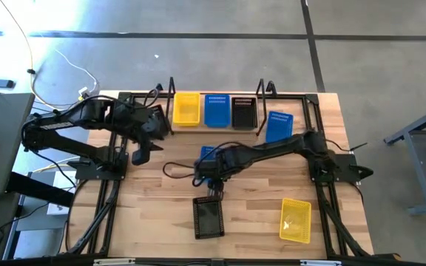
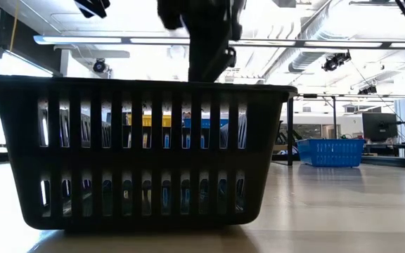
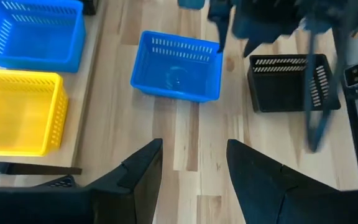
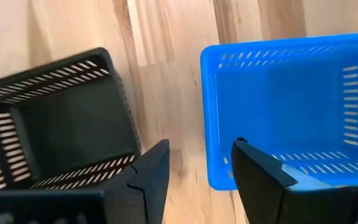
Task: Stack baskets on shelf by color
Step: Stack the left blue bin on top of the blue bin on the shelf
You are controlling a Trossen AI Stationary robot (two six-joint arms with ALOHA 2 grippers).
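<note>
The shelf [image 1: 217, 94] stands at the table's far edge and holds a yellow basket [image 1: 186, 108], a blue basket [image 1: 217, 111] and a black basket [image 1: 243, 112] side by side. Another blue basket [image 1: 278, 125] lies right of the shelf. A third blue basket [image 1: 207, 153] sits mid-table, partly under the right arm. A black basket [image 1: 208, 217] and a yellow basket [image 1: 296, 219] rest near the near edge. My right gripper [image 4: 197, 165] is open and hovers over bare wood between the black basket [image 4: 55, 124] and the blue basket [image 4: 291, 106]. My left gripper [image 3: 194, 162] is open, raised left of centre.
The black tube frame [image 1: 109, 199] runs along both sides of the table. Bare wood lies between the near black basket and the yellow basket. The low view is filled by the black basket [image 2: 139, 154], with a blue basket [image 2: 329, 151] farther back on the right.
</note>
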